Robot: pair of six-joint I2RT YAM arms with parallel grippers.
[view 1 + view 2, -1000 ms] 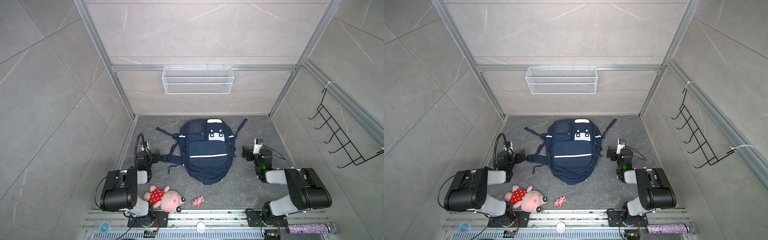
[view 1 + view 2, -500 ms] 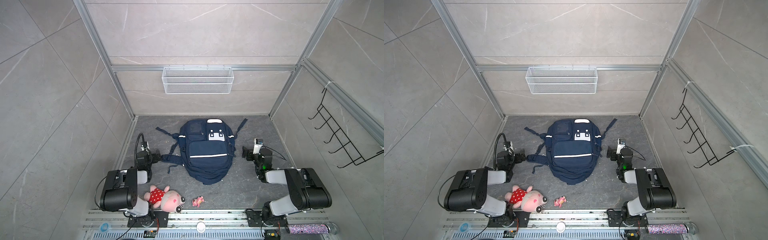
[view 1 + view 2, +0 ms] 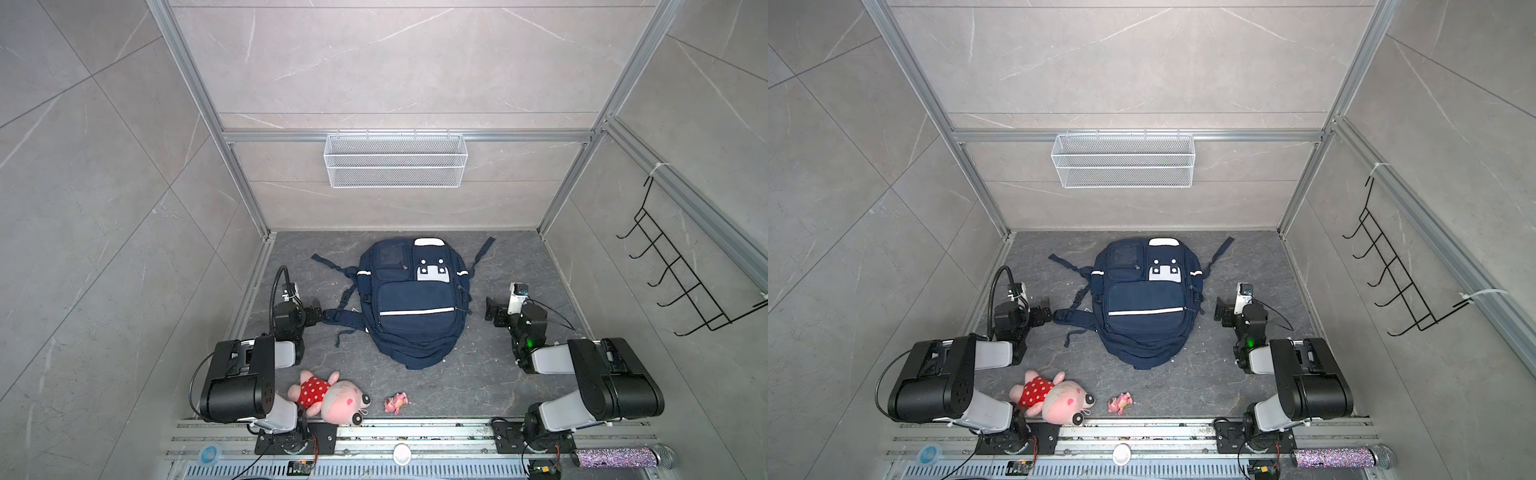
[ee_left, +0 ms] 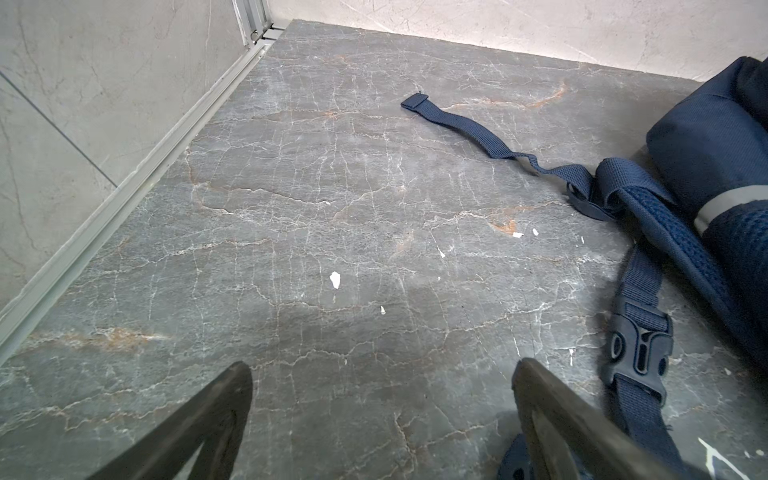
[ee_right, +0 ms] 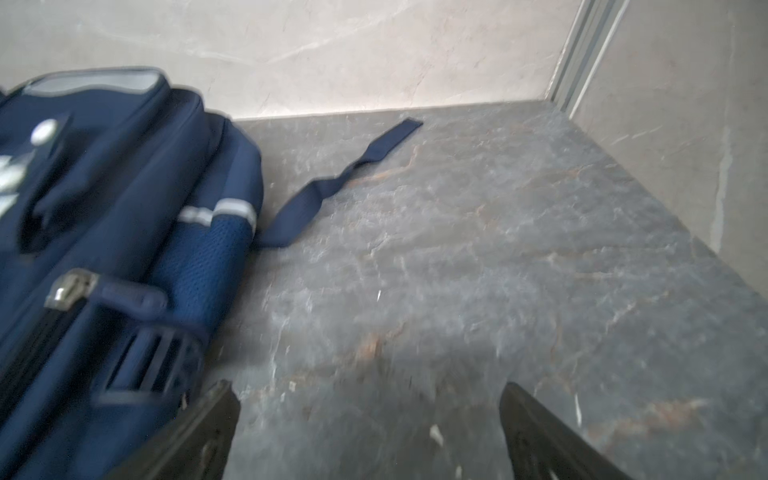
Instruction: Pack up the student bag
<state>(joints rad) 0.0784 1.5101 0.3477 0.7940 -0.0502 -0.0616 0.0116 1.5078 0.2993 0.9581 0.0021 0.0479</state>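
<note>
Student bag, navy, white stripes, grey-white patch, lies flat mid-floor, straps splayed. Left gripper spread wide just left of it; right gripper spread wide just right, both empty.

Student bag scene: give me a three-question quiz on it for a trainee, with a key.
1. True or false: the left gripper is shut on a strap of the student bag.
2. Which lies nearest the left arm's base? A plush pig; B small pink toy; C glitter microphone.
3. Fill in: the student bag lies ___ the left gripper and the right gripper.
Key: 1 false, it is open and empty; 2 A; 3 between.
</note>
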